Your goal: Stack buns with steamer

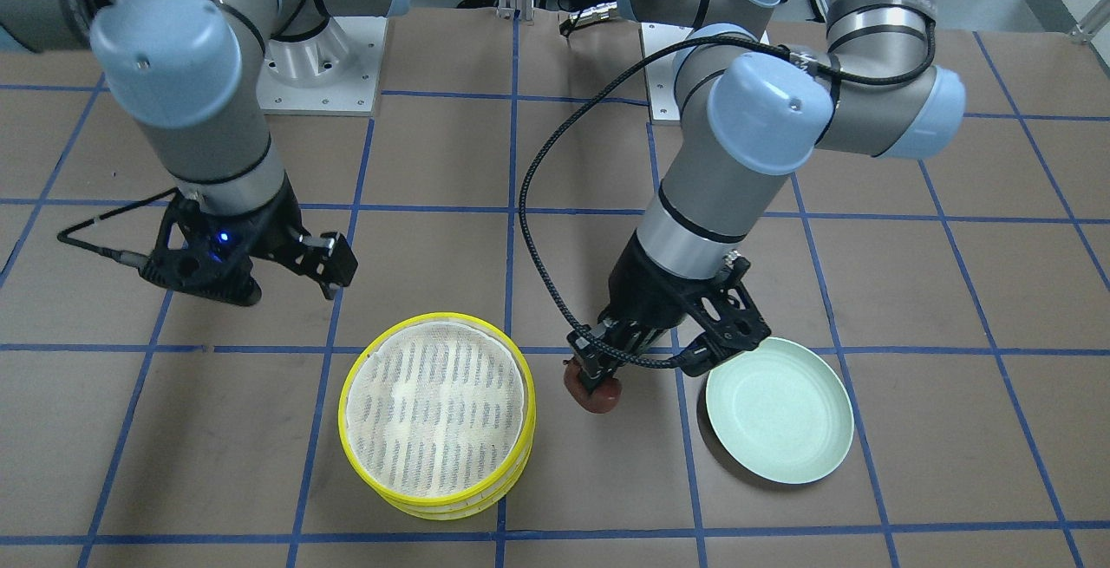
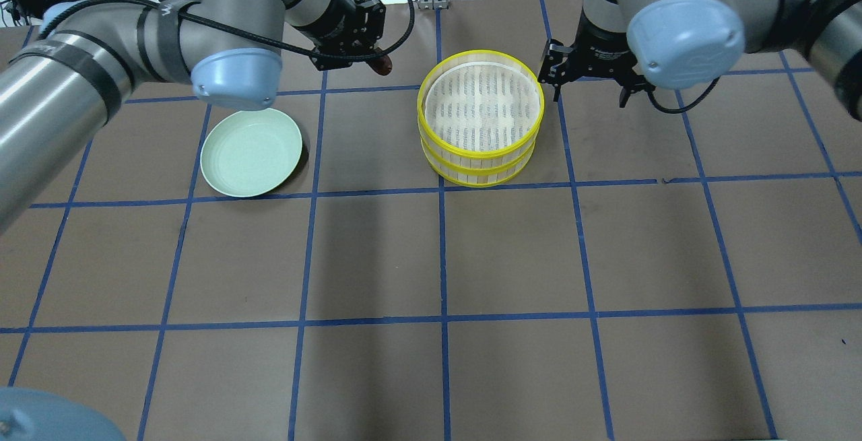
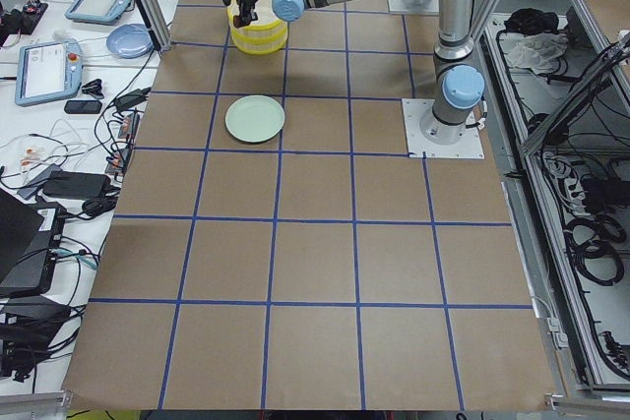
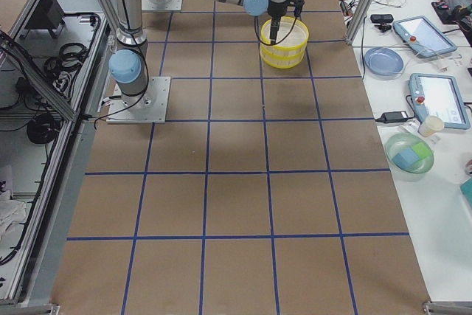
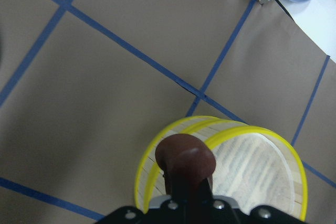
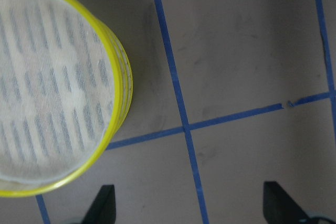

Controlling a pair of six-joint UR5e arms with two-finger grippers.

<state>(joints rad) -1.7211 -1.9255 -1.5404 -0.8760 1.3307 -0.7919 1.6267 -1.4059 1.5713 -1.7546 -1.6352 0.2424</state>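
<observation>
The steamer is two yellow-rimmed trays stacked on the table; the top tray's white mesh floor is bare. It also shows in the overhead view. My left gripper is shut on the reddish-brown bun and holds it above the table between the steamer and the plate. In the left wrist view the bun hangs before the steamer's rim. My right gripper is open and empty beside the steamer; its fingertips stand wide apart. The cream-white bun is hidden.
An empty pale green plate lies close by my left gripper, also seen in the overhead view. The brown table carries blue tape grid lines. Tablets, bowls and cables lie on the white benches at the table's far edge.
</observation>
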